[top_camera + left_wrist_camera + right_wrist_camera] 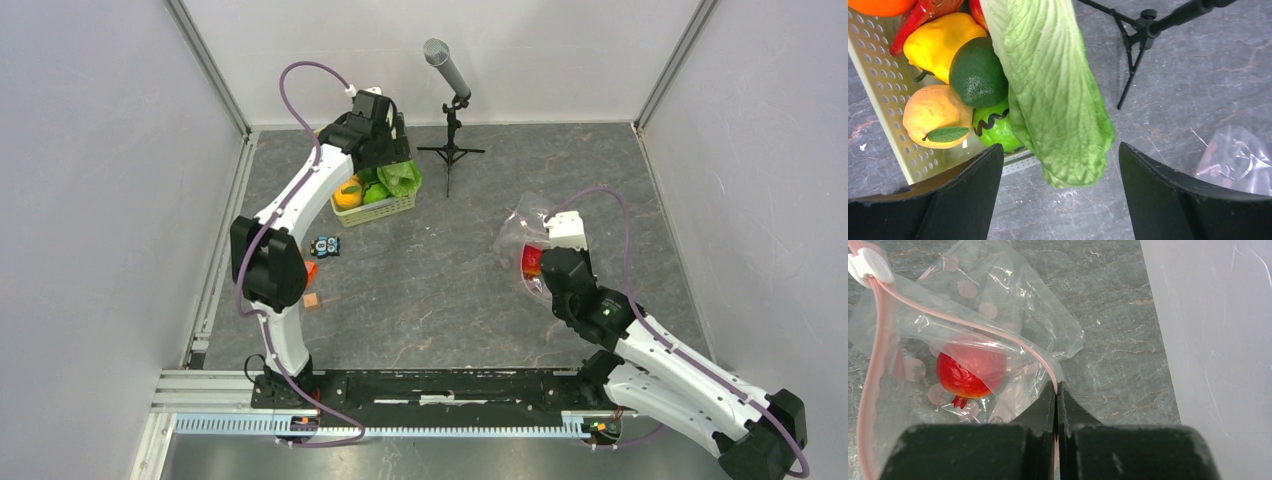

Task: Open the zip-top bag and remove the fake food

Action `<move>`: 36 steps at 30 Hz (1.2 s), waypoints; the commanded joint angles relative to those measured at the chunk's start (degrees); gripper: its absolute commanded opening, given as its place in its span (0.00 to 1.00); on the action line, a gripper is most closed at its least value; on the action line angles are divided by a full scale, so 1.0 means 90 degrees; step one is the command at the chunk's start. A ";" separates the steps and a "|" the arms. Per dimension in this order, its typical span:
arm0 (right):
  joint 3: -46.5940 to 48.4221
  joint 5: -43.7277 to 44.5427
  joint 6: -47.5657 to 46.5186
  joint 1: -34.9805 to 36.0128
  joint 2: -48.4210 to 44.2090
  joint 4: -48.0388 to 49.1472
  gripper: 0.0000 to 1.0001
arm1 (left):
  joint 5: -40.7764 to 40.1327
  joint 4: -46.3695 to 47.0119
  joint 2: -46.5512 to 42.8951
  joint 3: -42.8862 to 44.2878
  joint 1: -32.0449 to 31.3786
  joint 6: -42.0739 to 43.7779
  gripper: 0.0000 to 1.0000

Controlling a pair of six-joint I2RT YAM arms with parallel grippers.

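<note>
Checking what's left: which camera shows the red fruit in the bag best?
The right wrist view: the red fruit lies clear through the zip-top bag. The top view shows only a small red patch by the right arm; the left wrist view catches just a bag corner.

Bright, even light, sharp views; glare on the zip-top bag (963, 340).
</note>
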 commanded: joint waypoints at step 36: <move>0.1667 -0.3490 0.1261 0.0828 0.2229 0.0786 0.00 | 0.0660 0.3399 -0.4686 -0.5716 -0.3780 -0.2730 0.62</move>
